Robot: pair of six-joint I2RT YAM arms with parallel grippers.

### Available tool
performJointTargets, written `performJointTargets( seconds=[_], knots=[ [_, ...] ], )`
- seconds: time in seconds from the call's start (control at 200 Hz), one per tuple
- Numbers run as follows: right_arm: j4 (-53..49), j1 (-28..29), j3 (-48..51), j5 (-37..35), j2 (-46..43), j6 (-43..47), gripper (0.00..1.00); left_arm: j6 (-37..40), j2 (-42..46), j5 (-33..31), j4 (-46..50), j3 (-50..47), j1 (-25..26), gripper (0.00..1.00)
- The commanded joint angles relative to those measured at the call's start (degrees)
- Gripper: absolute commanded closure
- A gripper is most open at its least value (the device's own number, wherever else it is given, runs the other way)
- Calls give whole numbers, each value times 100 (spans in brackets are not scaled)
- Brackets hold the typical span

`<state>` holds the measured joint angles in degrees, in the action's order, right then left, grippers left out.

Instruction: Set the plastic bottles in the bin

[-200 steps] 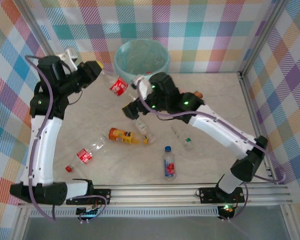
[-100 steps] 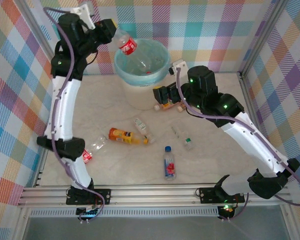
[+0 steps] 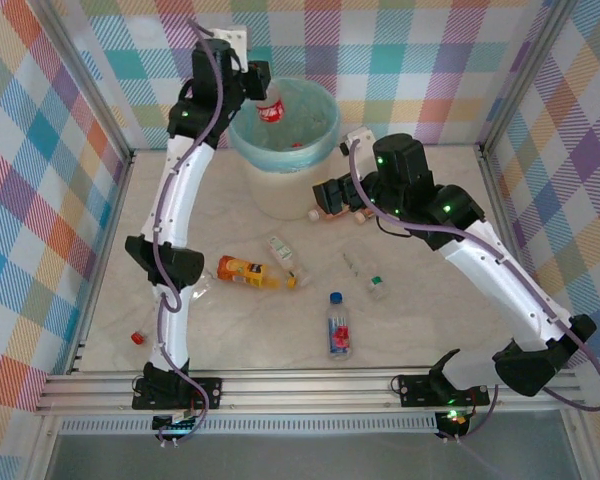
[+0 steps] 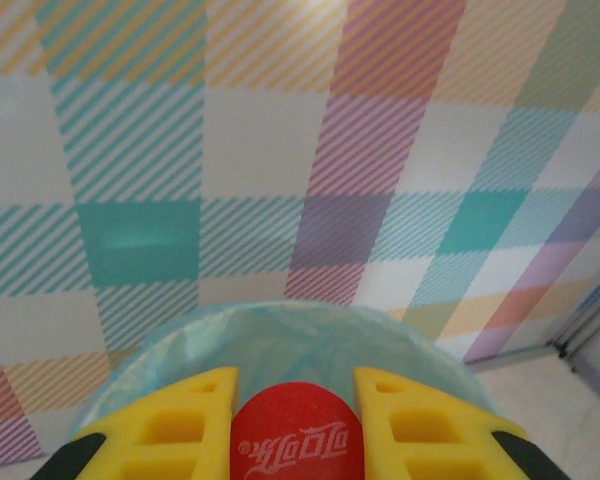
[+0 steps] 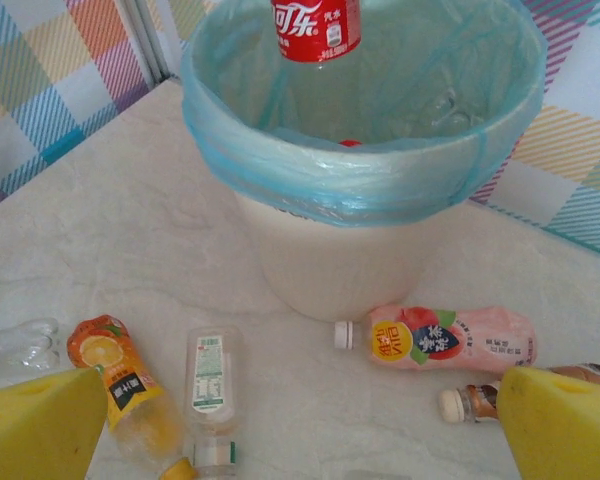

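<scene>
My left gripper is shut on a clear bottle with a red label, hanging neck up over the left side of the bin. In the left wrist view the red cap sits between the yellow fingers, with the teal liner below. My right gripper stands open, high near the bin, empty. Ahead of it lie a pink bottle, a brown-orange one, a clear one and an orange-yellow one. The held bottle hangs inside the rim.
On the table lie the orange-yellow bottle, a clear bottle, a blue-labelled bottle, a small clear one with a green cap and another clear one behind the left arm. Checked walls close in the back and sides.
The left arm has carried the red-labelled bottle right until it hangs over the bin. The right arm swung right, away from the table's middle, then held still.
</scene>
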<state>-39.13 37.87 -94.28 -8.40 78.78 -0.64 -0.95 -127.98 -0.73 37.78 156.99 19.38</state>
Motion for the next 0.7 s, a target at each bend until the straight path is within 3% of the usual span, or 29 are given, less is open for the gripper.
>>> performJointTargets(
  seconds=[0.0, 0.375, 0.425, 0.525, 0.585, 0.695],
  knots=[
    [-100, -68, 15, 227, 102, 74, 0, 239, -152, -130, 133, 192, -5, 97],
    [-106, -191, 6, 415, 323, 172, 1, 502, -723, -220, 273, 185, 75, 89],
    [-113, -208, -27, 457, 369, 173, 0, 525, -766, -225, 291, 186, 75, 81],
    [-148, -226, -129, 497, 436, 186, 0, 512, -746, -234, 212, 187, 75, 47],
    [-147, -236, -176, 523, 462, 189, 0, 462, -689, -243, 99, 187, 82, 39],
    [-164, -262, -272, 543, 513, 233, 0, 382, -526, -213, -100, 189, 84, 36]
  ],
)
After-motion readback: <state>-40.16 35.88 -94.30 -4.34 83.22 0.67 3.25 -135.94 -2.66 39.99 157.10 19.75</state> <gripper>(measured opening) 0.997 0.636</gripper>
